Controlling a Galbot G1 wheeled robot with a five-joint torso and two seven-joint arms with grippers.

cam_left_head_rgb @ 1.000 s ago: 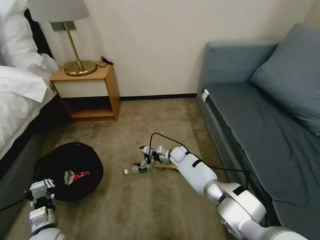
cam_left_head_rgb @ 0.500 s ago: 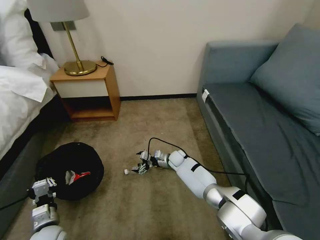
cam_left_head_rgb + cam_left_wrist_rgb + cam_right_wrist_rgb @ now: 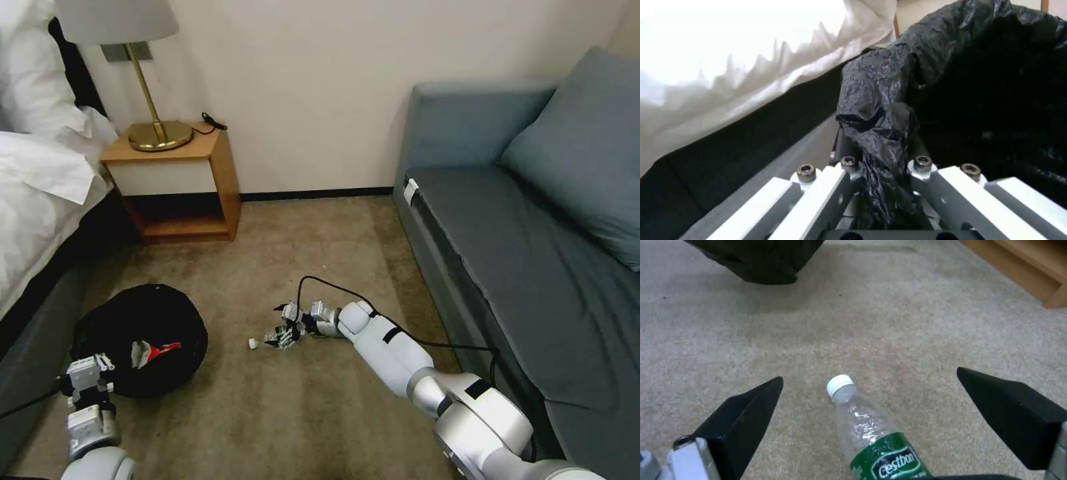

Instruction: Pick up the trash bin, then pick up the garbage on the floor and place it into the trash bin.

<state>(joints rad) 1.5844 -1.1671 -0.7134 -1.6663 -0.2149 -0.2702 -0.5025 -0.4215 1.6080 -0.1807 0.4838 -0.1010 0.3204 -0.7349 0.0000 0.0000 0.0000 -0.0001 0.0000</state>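
The bottle [image 3: 867,440] is lying flat on the carpet [image 3: 313,413], white cap pointing away from the wrist, green label near the palm end, and the right gripper [image 3: 283,331] is hovering right over it with its two black fingers [image 3: 744,413] spread wide, one on each side of the body. So it's not straddled or touched yet as far as I can tell, looks like it's lined up across the bottle's width so a squeeze would catch the round body instead of rolling it off. Over to the robot's left, well apart from the bottle, the trash bin [image 3: 143,337] sits by the bed [image 3: 40,200] with a red-and-white wrapper [image 3: 150,351] already in it. The left gripper [image 3: 882,186] is clamped on a bunched fold of the black bag [image 3: 880,110] at the near rim, probably to keep the bin in hand and its mouth open for drops. The nightstand [image 3: 180,180] is off to the back left and the sofa to the right.
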